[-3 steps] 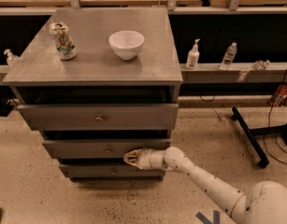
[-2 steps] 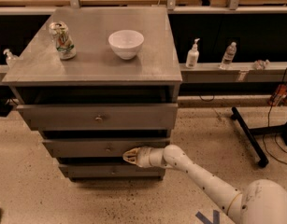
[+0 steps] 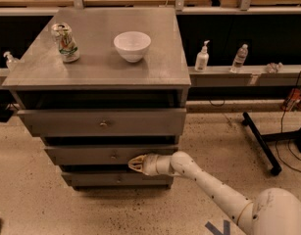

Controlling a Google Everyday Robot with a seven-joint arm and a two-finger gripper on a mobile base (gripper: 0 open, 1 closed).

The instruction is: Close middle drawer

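Middle drawer sits below the top drawer in the bench, its narrow face seemingly a little proud of the bottom drawer. Our arm reaches in from the right, and the gripper presses low on that face, just right of the knob. The fingers look drawn together, gripping nothing. Against a second ago we find hardly any shift in drawer or gripper, so we judge the push is near its end or stalled. On the bench the bowl shows a bare white inside and the can stands upright nearby. No drawer shows us its inside.
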